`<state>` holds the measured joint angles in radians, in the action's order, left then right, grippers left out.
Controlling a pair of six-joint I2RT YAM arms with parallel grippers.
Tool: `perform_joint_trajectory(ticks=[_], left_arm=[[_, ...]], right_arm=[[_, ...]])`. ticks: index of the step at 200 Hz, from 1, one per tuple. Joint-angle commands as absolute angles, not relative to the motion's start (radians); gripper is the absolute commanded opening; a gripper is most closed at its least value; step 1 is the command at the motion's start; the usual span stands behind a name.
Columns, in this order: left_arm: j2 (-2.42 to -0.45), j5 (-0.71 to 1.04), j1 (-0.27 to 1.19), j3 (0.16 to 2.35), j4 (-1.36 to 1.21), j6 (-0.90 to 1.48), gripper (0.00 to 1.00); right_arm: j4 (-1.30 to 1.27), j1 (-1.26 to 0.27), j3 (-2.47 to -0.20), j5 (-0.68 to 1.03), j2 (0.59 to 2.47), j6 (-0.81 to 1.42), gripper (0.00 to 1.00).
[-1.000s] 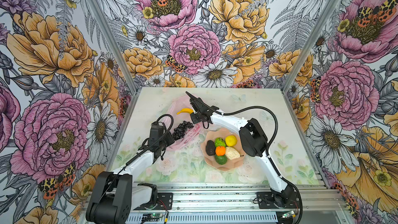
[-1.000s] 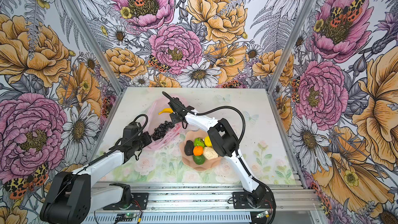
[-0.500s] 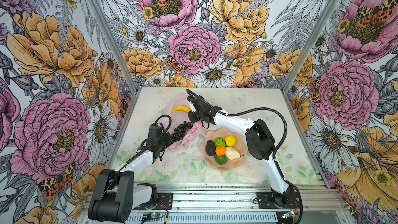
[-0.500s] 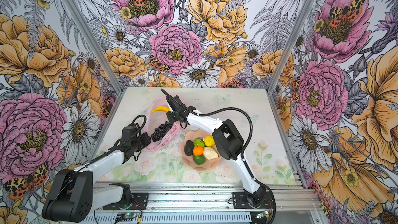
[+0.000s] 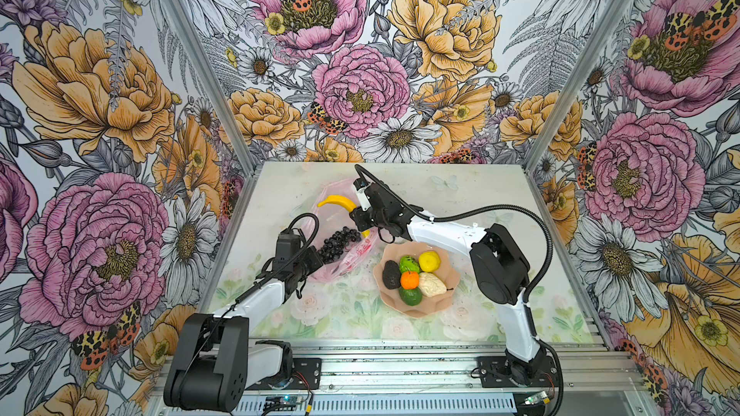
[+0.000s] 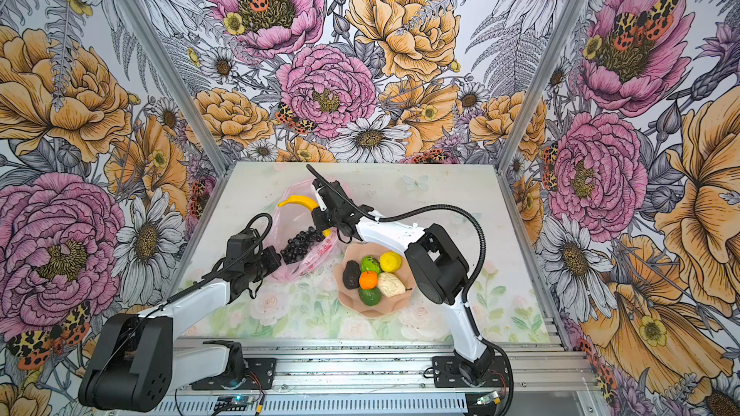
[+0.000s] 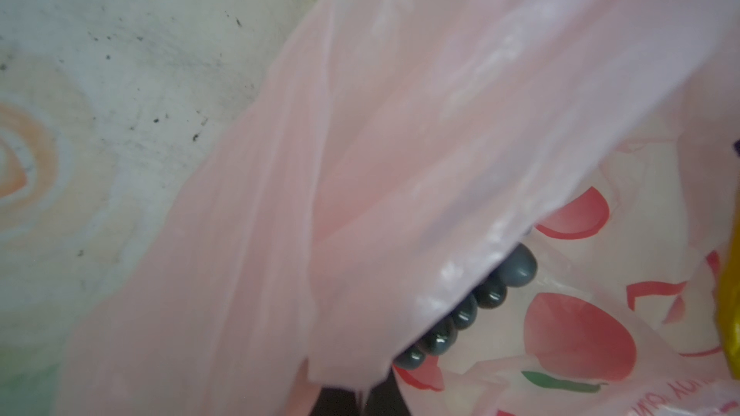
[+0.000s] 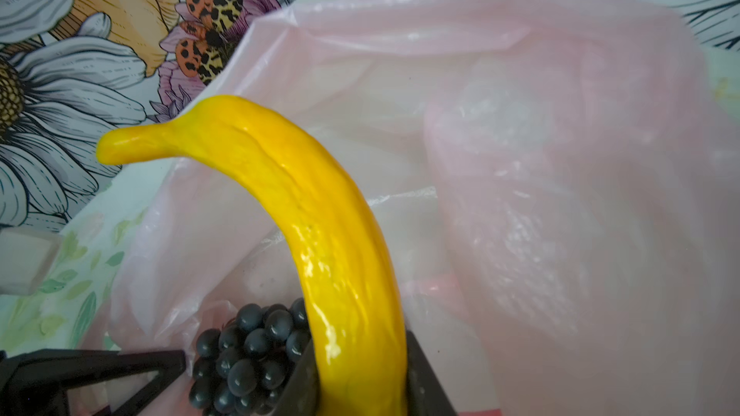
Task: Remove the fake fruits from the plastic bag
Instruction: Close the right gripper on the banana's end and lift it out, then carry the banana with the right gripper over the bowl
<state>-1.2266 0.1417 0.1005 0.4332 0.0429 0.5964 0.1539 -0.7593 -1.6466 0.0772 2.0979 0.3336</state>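
Right gripper [image 5: 359, 221] pinches banana [image 5: 335, 202] near its lower end, raised over the bag [image 5: 354, 258]. Left gripper [image 5: 315, 264] is pressed together on the bag's edge. Grapes [image 5: 338, 242] lie in the bag mouth; six fruits sit in the bowl [image 5: 425, 310].

Risks: the off-centre grip may let the banana pivot or slip, and the thin bag could tear under the left gripper's pull.

The plastic bag [image 7: 400, 154] hides most of the grape bunch [image 7: 464, 314] (banana [image 7: 730, 334] edge-cropped).

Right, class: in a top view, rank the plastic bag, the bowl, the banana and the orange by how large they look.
1-2. plastic bag and bowl: about alike, and the arms hide part of the bag, so unranked.
3. banana, partly hidden too.
4. orange.
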Motion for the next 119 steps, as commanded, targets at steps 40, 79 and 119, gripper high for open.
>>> perform_joint_trajectory(ticks=[40, 79, 119], left_arm=[[-1.239, 0.161, 0.091, 0.437, 0.013, 0.600, 0.00], [-1.241, 0.163, 0.092, 0.439, 0.012, 0.598, 0.00], [-1.238, 0.162, 0.091, 0.439, 0.015, 0.598, 0.00]], right_arm=[[0.000, -0.742, -1.608, 0.075, 2.012, 0.396, 0.18], [0.033, -0.731, -1.587, 0.041, 1.947, 0.388, 0.19], [0.114, -0.698, -1.456, -0.011, 1.789, 0.321, 0.20]])
